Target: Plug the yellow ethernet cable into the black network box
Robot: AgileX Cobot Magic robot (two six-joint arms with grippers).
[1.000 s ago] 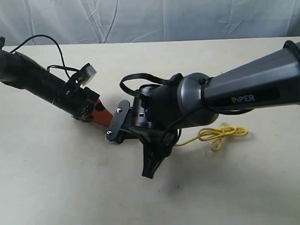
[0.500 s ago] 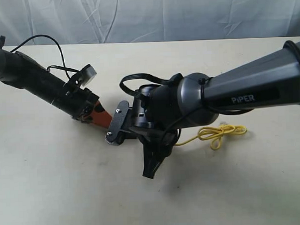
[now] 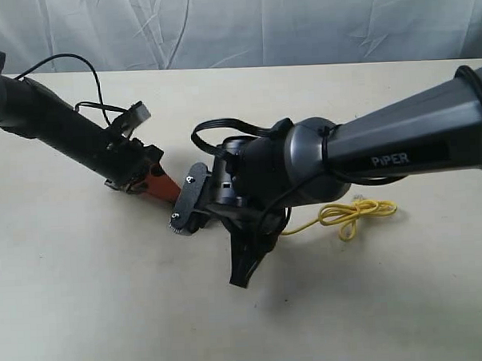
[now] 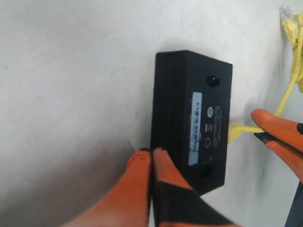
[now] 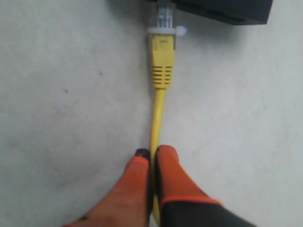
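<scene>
- Reaching in from the far left of the exterior view, the left arm (image 3: 58,124) slants down toward the middle of the pale table (image 3: 86,299).
- At its end, the left gripper (image 4: 151,152) has its orange fingers (image 4: 137,165) pressed together with nothing visible between them. Their tips rest against one long side wall of the black network box (image 4: 208,113), near a corner.
- The black network box lies flat on the table between the two grippers, its pale label strip (image 4: 195,123) facing up. In the exterior view it is hidden behind the wrist of the right arm (image 3: 399,145).
- On the side of the box away from the left gripper, the yellow ethernet cable (image 5: 158,113) runs straight up to the box. Its yellow boot (image 5: 162,64) sits just outside, and the clear plug (image 5: 164,16) meets the box's edge. Whether the plug is fully seated cannot be told.
- The right gripper (image 5: 152,153) is clamped on the yellow ethernet cable a little way behind the boot, the cord pinched between its two orange fingertips (image 5: 168,163).
- Further right, the slack of the cable trails across the table to a small tied loop (image 3: 358,213), which lies loose and well apart from the box.
- The cable's second plug (image 4: 286,19) lies by that loop, touching nothing but the table.
</scene>
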